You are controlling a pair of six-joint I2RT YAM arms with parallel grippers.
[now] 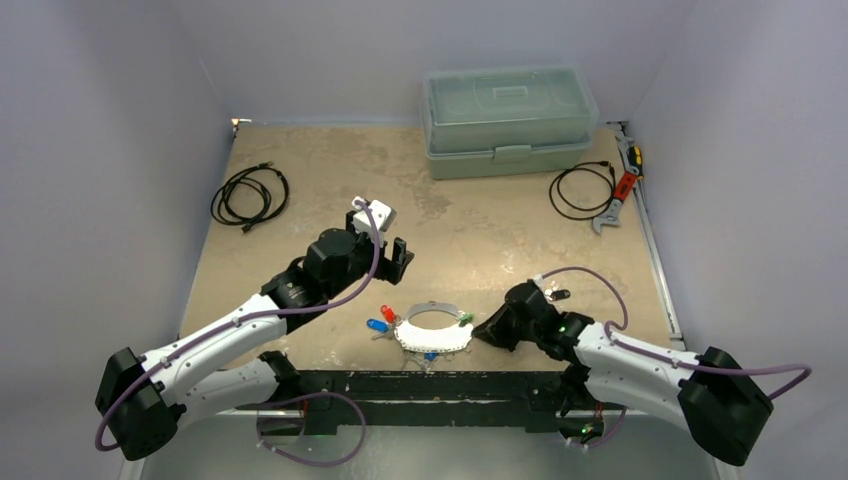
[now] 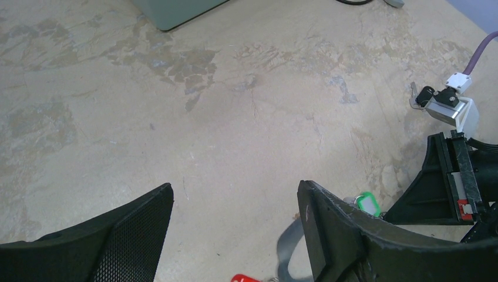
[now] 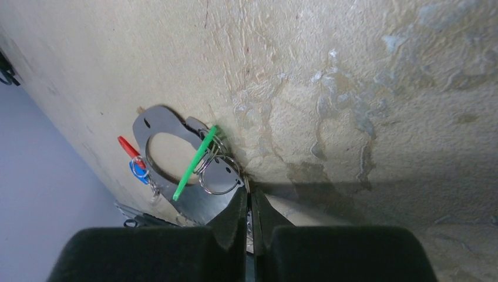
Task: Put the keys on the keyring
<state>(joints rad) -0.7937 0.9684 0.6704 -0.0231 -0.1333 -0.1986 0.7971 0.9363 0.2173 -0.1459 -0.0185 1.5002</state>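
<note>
**Right jaws pinching the keyring [image 3: 197,202] rim, left jaws hanging spread**

Right jaws are lying low on the counter [image 1: 480,230], pressed almost together at the keyring's right rim. The wrist view is showing only a sliver of gap between them, so this is reading as a pinch on the thin metal. Left jaws are hovering wide apart and empty over bare counter, just beyond the hoop's far-left side.

The keyring is lying flat near the counter's front edge, between the two arms. A green-tagged key [image 3: 194,163] is resting across its right side, touching a cluster of small wire rings [image 3: 220,175]. A red key [image 1: 388,312] and a blue key [image 1: 377,325] are sitting just beside its left edge. Whether any of them is already threaded on is not showing clearly.

The hoop is looking thin, stiff and light, and its smooth metal is probably going to slip or swivel under a loose grip. A bare stretch of rim, clear of the tags, is seeming the best place to hold it. The keys are likely weighing next to nothing and lying flat, so the plastic head is offering surer purchase than the narrow blade.
</note>
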